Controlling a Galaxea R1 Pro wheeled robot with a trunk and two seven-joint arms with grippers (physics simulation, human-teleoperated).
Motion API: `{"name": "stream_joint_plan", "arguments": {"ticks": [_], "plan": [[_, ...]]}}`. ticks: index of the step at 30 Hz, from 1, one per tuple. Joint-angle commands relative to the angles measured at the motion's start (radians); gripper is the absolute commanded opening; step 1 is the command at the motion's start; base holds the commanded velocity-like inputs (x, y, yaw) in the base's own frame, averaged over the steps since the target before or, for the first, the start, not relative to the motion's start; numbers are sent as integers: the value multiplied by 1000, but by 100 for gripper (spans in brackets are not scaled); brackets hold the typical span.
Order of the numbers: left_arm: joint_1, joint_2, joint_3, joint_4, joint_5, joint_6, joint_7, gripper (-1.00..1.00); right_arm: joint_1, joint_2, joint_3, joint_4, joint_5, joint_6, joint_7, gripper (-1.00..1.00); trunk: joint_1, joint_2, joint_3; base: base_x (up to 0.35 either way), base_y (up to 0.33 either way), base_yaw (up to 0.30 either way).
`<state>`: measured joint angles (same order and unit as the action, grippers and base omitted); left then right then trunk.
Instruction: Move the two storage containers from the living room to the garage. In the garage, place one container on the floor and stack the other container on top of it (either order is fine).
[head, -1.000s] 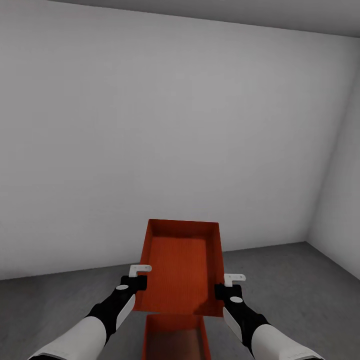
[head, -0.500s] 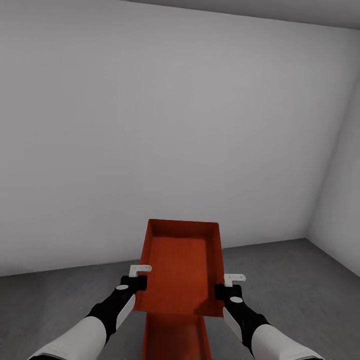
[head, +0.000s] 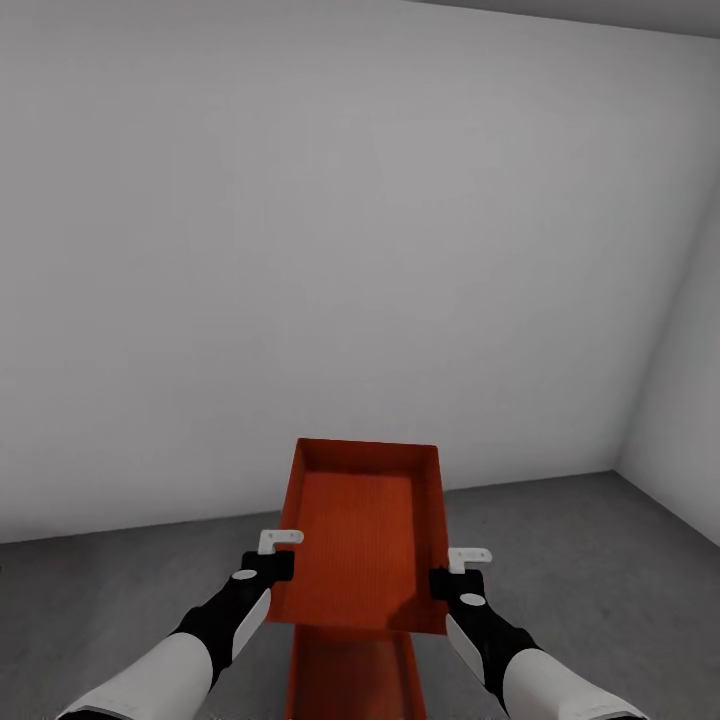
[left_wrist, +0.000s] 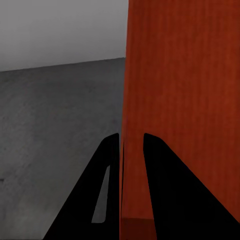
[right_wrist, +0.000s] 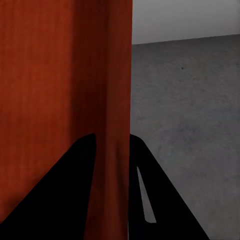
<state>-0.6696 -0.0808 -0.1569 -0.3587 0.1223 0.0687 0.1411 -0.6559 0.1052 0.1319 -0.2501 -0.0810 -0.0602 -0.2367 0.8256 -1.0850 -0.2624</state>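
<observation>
I hold one orange-red storage container (head: 365, 530) in the air between both arms, its open top facing up. My left gripper (head: 281, 553) is shut on its left wall and my right gripper (head: 452, 570) is shut on its right wall. In the left wrist view the two black fingers (left_wrist: 107, 170) pinch the container's thin wall (left_wrist: 185, 100), as they do in the right wrist view (right_wrist: 85, 165) on the wall (right_wrist: 50, 75). The second storage container (head: 350, 680) sits on the garage's dark grey floor (head: 120, 600), right below the held one and partly covered by it.
A plain light grey wall (head: 300, 250) stands ahead, and a side wall (head: 690, 420) meets it at the right corner. Bare concrete floor (right_wrist: 185, 100) spreads to both sides of the containers.
The wall and floor line have drifted slightly upward in the head view, so the camera moved. Both grippers and the held container keep their places in the picture.
</observation>
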Motion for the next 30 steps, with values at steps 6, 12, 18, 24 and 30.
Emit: {"name": "stream_joint_plan", "arguments": {"ticks": [6,12,18,24,30], "plan": [[-1,22,0,-5,-9,-87,25,-100,-1,-1,-6,3,-19,-4,-6,-100,0,-1,-11,0,0,61],[-1,23,0,-5,-9,-87,25,-100,-1,-1,-6,3,-19,-5,-6,-100,0,-1,-20,0,0,61],[-1,23,0,-4,-9,-87,25,-100,-1,-1,-6,3,-19,-4,-6,-100,0,-1,-30,0,0,62],[-1,22,-2,-4,-9,-86,24,-100,-1,-1,-6,3,-19,-5,-6,-100,0,-1,-39,24,0,62],[-1,22,-3,-5,-9,-87,25,-100,-1,-1,-6,3,-19,-4,-6,-100,0,-1,-49,82,0,64]]}}
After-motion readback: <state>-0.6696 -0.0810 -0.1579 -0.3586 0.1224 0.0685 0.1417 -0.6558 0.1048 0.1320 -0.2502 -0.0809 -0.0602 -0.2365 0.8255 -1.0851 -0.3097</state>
